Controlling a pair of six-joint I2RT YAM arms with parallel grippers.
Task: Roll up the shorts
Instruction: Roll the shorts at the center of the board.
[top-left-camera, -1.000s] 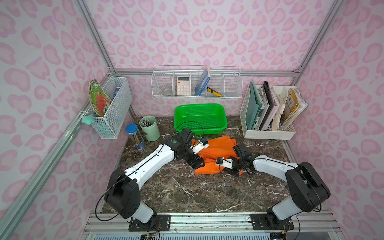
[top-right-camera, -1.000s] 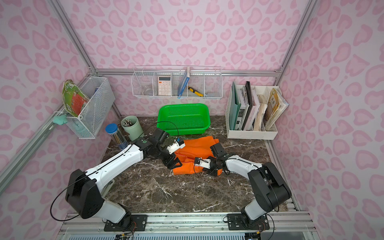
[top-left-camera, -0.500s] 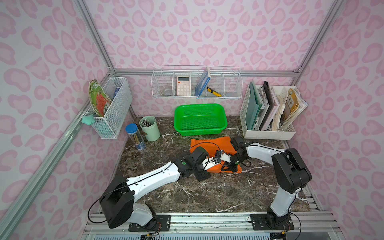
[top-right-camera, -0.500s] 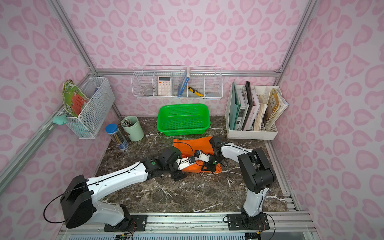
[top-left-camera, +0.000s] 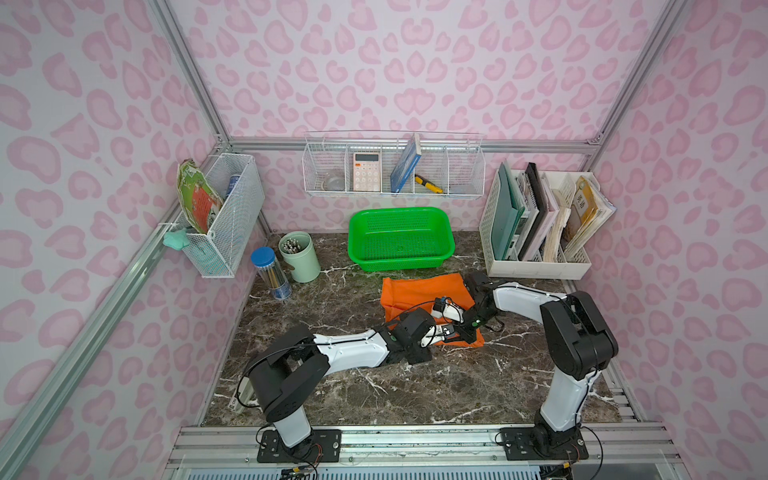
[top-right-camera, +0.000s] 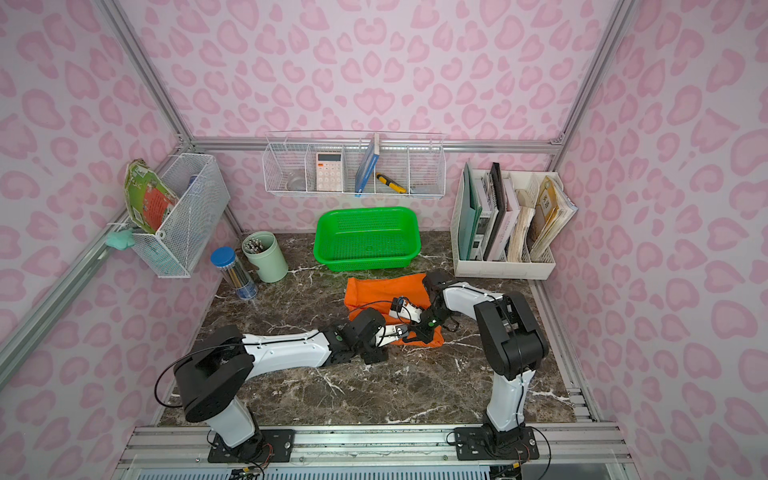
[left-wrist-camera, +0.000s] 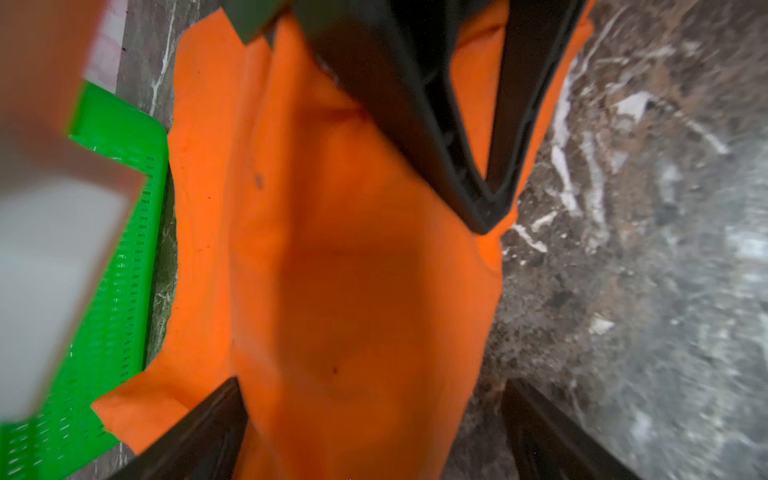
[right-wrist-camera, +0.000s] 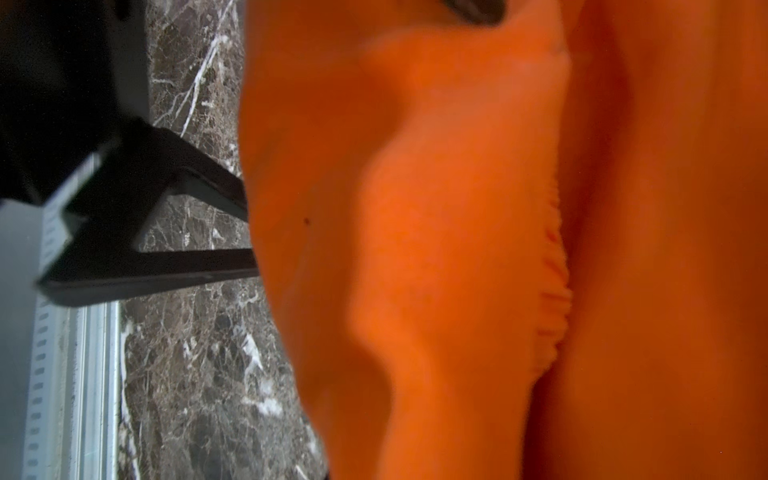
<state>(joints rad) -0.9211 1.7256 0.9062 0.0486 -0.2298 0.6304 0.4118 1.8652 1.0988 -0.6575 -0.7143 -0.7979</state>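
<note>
Shorts (top-left-camera: 419, 291) lie folded flat on marble tabletop (top-left-camera: 332, 386), just in front of green basket (top-left-camera: 399, 237), w/ a small gap. L gripper (left-wrist-camera: 372, 386) at shorts' edge farthest from basket, jaws spread wide, gripping nothing. R gripper (left-wrist-camera: 484, 208) alongside, clenched on that edge's fabric.

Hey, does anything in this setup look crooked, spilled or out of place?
Nothing spilled or damaged. The blue book leans diagonally in the wall rack, and a green-and-orange packet sticks out of the side wire basket. The orange shorts lie folded, not yet rolled.
</note>
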